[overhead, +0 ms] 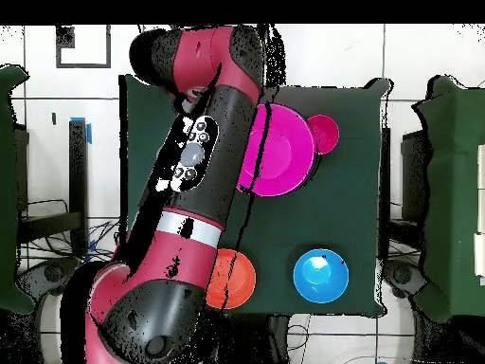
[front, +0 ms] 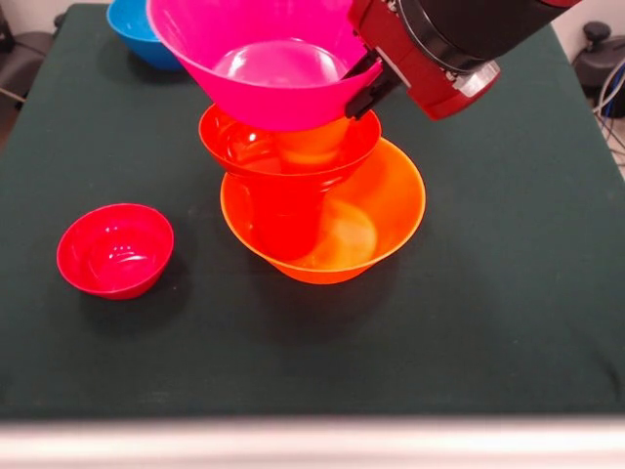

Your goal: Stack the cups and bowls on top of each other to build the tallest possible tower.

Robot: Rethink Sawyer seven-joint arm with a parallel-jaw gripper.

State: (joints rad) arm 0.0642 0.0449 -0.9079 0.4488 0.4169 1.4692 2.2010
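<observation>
Green table [front: 508, 322] bearing the stack. Red and black arm [front: 439, 44]; its gripper [front: 363, 83] is clamped on the rim of the pink bowl [front: 264, 68], held tilted above the tower [front: 312, 210]. Directly under the gripper: wide orange bowl [front: 381, 210], holding a red-orange cup [front: 278, 210] and a red-orange bowl [front: 234, 142]. Well away from the gripper: blue bowl [front: 132, 24]; crimson bowl [front: 115, 250].

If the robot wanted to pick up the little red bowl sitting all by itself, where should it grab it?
Probably by the rim, coming straight down from above. The small red bowl sits upright on the dark green table with its open side up and nothing close around it, so one of the fingers could slip inside and one outside the thin wall. Its rounded glossy sides would likely slip if squeezed.
</observation>
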